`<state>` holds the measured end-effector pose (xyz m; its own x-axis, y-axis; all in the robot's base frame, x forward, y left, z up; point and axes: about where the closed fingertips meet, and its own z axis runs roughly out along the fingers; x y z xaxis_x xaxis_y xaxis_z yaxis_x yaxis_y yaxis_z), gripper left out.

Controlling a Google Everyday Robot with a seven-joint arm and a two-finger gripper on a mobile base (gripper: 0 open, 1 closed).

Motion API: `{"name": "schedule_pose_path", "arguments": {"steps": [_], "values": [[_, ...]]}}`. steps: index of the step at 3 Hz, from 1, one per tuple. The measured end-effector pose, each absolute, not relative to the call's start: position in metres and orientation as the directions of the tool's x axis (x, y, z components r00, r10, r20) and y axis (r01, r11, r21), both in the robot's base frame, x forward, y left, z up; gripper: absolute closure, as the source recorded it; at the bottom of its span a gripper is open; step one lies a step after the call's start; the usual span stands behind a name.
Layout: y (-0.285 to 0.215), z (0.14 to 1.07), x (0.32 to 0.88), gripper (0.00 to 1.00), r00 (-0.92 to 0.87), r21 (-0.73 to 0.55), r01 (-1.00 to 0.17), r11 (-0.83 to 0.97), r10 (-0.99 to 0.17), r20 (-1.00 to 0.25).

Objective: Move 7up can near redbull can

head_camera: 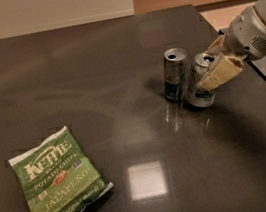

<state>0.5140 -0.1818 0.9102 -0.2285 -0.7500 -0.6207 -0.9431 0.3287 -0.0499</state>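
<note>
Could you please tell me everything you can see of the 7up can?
The 7up can is a silver metal soda can with green print low on its body. It stands upright on the dark table, close beside the redbull can. The gripper reaches in from the image's right, its tan fingers around the can's upper half, hiding part of it.
</note>
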Motion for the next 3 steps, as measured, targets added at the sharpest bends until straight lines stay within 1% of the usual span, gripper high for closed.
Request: {"name": "schedule_pose_path", "arguments": {"steps": [2, 3], "values": [[-0.1788, 0.9049, 0.5159, 0.13, -0.233, -0.035, -0.946, 0.323, -0.748, -0.621], [-0.1773, 0.9052, 0.5157, 0.0, -0.23, -0.036, -0.947, 0.321, -0.749, -0.621]]}}
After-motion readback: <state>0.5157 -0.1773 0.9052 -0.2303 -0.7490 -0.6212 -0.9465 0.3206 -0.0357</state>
